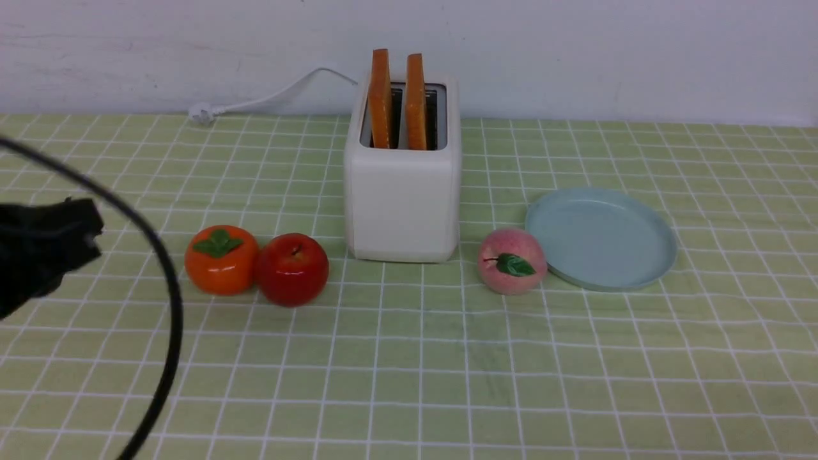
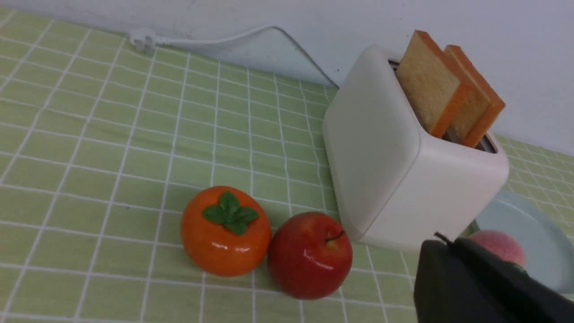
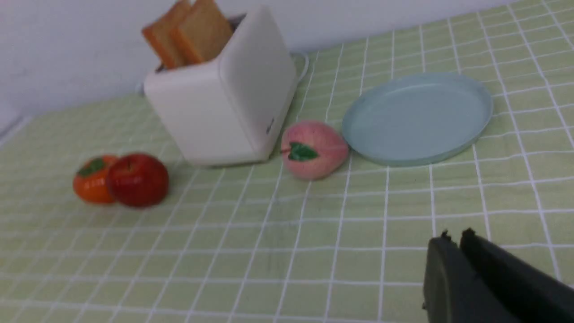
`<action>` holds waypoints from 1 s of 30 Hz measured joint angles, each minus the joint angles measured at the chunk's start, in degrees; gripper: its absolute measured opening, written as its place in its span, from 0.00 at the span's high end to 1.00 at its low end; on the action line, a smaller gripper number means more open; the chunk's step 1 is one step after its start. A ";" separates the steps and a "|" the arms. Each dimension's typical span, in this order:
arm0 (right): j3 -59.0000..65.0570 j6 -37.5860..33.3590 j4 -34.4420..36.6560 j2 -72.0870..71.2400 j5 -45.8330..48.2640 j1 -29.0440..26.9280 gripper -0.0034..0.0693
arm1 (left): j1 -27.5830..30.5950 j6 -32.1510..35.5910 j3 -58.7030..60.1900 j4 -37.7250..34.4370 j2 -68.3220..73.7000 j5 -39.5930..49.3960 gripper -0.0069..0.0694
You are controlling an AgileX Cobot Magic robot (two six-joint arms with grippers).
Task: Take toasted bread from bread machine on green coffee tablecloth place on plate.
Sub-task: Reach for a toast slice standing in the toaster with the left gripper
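A white toaster point(image 1: 402, 185) stands mid-table on the green checked tablecloth point(image 1: 409, 358). Two toasted bread slices point(image 1: 381, 99) point(image 1: 416, 102) stand upright in its slots; they also show in the left wrist view point(image 2: 430, 85) and the right wrist view point(image 3: 197, 31). The pale blue-green plate point(image 1: 601, 237) lies empty to the toaster's right. My left gripper point(image 2: 448, 244) is shut and empty, raised at the left, well short of the toaster; it shows at the front view's left edge point(image 1: 89, 233). My right gripper point(image 3: 453, 237) is shut and empty over bare cloth, nearer than the plate point(image 3: 417, 119).
An orange persimmon point(image 1: 221, 259) and a red apple point(image 1: 293, 268) sit touching, left of the toaster's front. A pink peach point(image 1: 511, 260) lies between toaster and plate, close to the plate's rim. The white power cord point(image 1: 268, 99) runs along the back wall. A black cable point(image 1: 169, 300) arcs at the left.
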 joint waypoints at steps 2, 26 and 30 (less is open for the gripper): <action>-3.54 -4.18 0.12 2.80 2.98 0.00 0.92 | -1.66 3.22 -3.73 -2.93 5.66 -0.76 0.93; -11.69 -26.52 16.77 12.27 -2.61 0.00 0.92 | -21.61 18.93 -42.26 -17.65 54.07 -23.06 0.28; -11.69 -26.57 17.03 13.39 -0.88 0.00 0.92 | -21.61 18.93 -46.90 -17.65 58.25 -24.62 0.25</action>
